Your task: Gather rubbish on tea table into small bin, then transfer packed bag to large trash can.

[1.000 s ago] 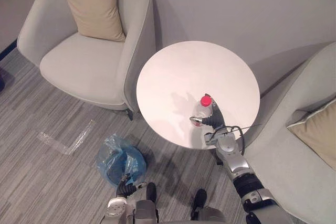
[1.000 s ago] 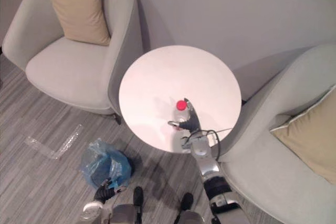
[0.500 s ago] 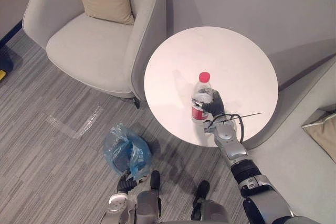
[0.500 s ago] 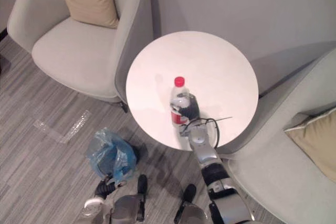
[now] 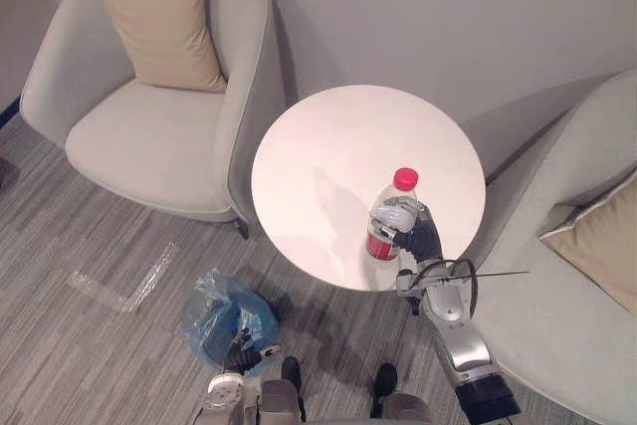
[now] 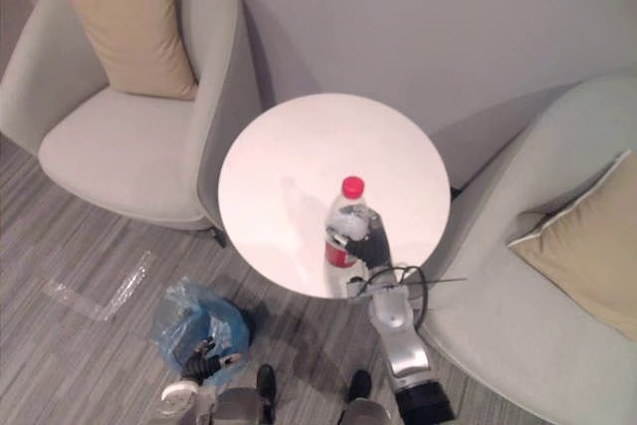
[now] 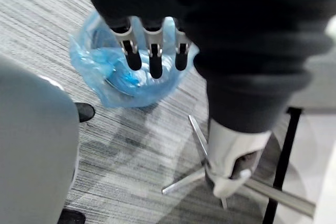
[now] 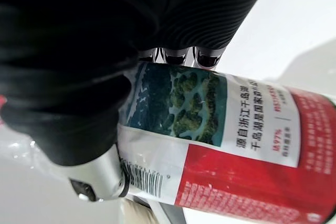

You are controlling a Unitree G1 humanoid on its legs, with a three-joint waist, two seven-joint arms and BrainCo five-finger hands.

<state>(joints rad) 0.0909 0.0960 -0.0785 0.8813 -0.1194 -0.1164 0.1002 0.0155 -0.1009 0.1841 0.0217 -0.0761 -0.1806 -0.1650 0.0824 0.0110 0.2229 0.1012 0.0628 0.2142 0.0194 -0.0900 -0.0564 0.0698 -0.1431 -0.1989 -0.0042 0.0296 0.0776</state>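
Starting at the left, we are seeing the small bin point(image 5: 225, 318), lined with a blue bag point(image 7: 94, 69), standing on the floor just off the near left edge of the tea table point(image 5: 328, 146), probably so rubbish can be dropped in without a long carry. We are keeping the left hand point(image 7: 152, 45) above it, fingers straight and holding nothing; we are judging that it is waiting there to tend the bag. Moving right, the right hand point(image 5: 418, 239) is clamping the bottle point(image 5: 390, 214), fingers and thumb curled round its labelled middle, red cap up, above the near right part of the table. Gripping it at the middle is likely keeping it balanced for the carry to the bin. A second ago the bottle was standing on the table inside that same grasp; now it is riding higher, its shadow lying apart on the tabletop. The whole view is also sitting differently, so the head camera is moving, not the furniture, and the left hand is staying by the bin.
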